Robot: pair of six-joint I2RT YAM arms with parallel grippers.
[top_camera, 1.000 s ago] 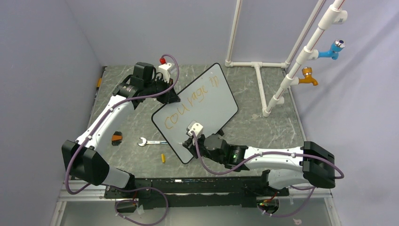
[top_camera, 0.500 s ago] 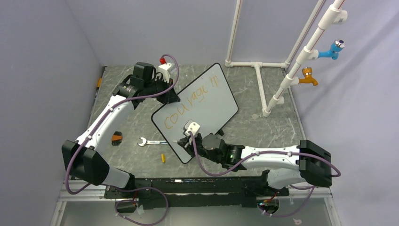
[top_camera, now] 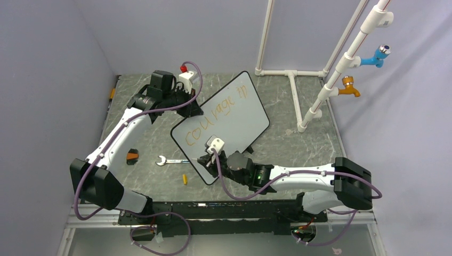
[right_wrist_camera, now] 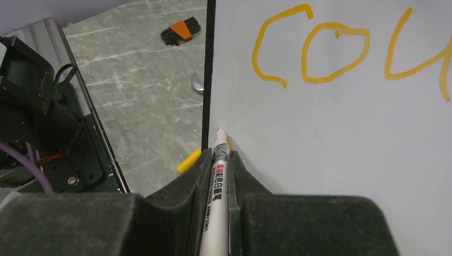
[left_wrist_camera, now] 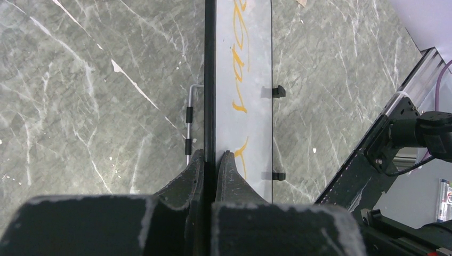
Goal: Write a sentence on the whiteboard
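Observation:
The whiteboard (top_camera: 234,114) is held tilted above the table, and my left gripper (top_camera: 197,110) is shut on its upper left rim. In the left wrist view the left gripper (left_wrist_camera: 213,156) pinches the black rim of the whiteboard (left_wrist_camera: 250,32) edge-on. The orange sentence (top_camera: 213,120) reads roughly "courage in" in one slanted row. My right gripper (top_camera: 204,160) is shut on a white marker (right_wrist_camera: 218,176). The marker's tip touches the whiteboard (right_wrist_camera: 346,138) near its lower left edge, below the letters "cou" of the sentence (right_wrist_camera: 320,48).
A silver wrench (top_camera: 169,160) and a yellow marker cap (top_camera: 185,179) lie on the grey marble table left of the board. An orange-and-black hex key set (top_camera: 131,156) lies further left. A white pipe frame (top_camera: 320,98) with blue and orange taps stands at the back right.
My right gripper has slid left with the marker, along the lower part of the board toward its lower left edge. The left arm has kept its grip in place.

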